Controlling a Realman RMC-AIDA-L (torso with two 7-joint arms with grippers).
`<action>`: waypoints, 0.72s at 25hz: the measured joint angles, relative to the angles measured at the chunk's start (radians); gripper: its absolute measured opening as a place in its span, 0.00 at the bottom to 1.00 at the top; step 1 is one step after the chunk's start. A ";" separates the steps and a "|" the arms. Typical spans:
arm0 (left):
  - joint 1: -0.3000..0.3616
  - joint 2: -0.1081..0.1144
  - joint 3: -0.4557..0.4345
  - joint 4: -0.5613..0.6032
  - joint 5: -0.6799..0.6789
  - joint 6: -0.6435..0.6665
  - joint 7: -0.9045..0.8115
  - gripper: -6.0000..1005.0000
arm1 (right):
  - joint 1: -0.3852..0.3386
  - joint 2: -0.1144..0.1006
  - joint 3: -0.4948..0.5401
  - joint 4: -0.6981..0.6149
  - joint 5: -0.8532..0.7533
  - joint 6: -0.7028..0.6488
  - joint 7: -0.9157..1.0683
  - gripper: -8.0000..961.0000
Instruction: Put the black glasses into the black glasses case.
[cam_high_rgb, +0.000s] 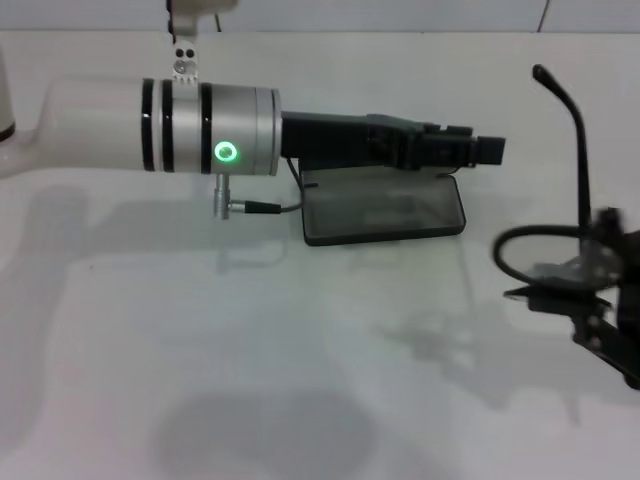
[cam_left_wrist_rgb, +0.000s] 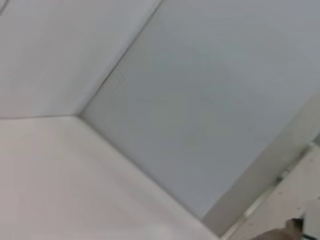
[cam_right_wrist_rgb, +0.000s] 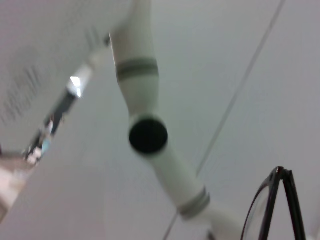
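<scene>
The black glasses case (cam_high_rgb: 385, 212) lies open on the white table at the back middle, its dark grey inside showing. My left arm reaches across from the left, and my left gripper (cam_high_rgb: 470, 149) lies along the case's far edge. My right gripper (cam_high_rgb: 603, 285) is at the right edge and holds the black glasses (cam_high_rgb: 545, 245) above the table, to the right of the case. One temple arm (cam_high_rgb: 578, 130) sticks upward. The glasses also show in the right wrist view (cam_right_wrist_rgb: 272, 205). The left wrist view shows mostly walls.
The white table (cam_high_rgb: 250, 350) spreads in front of the case. A cable (cam_high_rgb: 265, 208) hangs from my left wrist beside the case's left end. My left arm (cam_right_wrist_rgb: 147, 135) shows in the right wrist view.
</scene>
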 joint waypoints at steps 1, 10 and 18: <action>0.000 -0.003 0.000 0.000 0.006 -0.009 0.001 0.64 | 0.002 0.001 -0.003 0.012 0.010 -0.020 -0.011 0.12; -0.042 -0.030 0.008 -0.073 -0.111 -0.061 0.156 0.64 | 0.195 0.007 -0.079 0.312 0.026 -0.018 0.022 0.12; -0.009 -0.025 0.011 -0.096 -0.238 0.088 0.329 0.64 | 0.257 0.006 -0.071 0.407 0.026 0.107 0.092 0.12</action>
